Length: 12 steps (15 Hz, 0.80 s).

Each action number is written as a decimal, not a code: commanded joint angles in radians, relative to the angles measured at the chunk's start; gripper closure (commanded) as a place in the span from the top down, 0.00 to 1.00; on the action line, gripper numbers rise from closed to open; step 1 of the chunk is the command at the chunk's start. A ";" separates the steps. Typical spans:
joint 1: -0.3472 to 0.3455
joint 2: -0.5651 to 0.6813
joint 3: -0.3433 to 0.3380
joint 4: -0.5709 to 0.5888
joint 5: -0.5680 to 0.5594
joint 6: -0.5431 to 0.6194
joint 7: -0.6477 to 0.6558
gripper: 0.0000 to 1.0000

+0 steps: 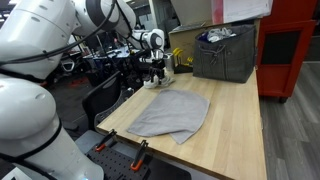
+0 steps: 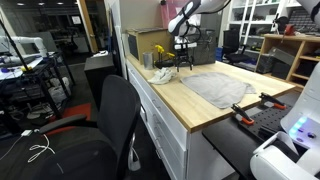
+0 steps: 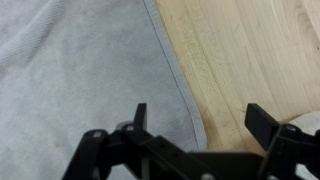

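Note:
A grey cloth lies spread flat on the light wooden table; it also shows in the exterior view from the table's end. My gripper hangs above the cloth's far edge. In the wrist view the gripper is open and empty, its fingers straddling the cloth's hemmed edge, with bare wood under the right finger.
A dark grey bin full of items stands at the table's back. A white crumpled object and yellow things lie near the far corner. A black office chair stands beside the table. Clamps grip the near edge.

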 commanded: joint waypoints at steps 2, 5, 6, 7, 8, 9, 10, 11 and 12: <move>0.001 0.137 -0.023 0.216 0.027 -0.104 0.062 1.00; -0.001 0.211 -0.028 0.319 0.029 -0.143 0.100 1.00; -0.001 0.238 -0.029 0.354 0.028 -0.156 0.110 1.00; -0.002 0.258 -0.030 0.383 0.027 -0.169 0.120 1.00; -0.003 0.280 -0.032 0.412 0.028 -0.180 0.131 1.00; -0.003 0.298 -0.033 0.439 0.027 -0.189 0.141 1.00; -0.004 0.316 -0.033 0.464 0.027 -0.199 0.150 1.00; -0.006 0.330 -0.033 0.486 0.025 -0.208 0.152 1.00; -0.007 0.340 -0.034 0.502 0.023 -0.214 0.155 1.00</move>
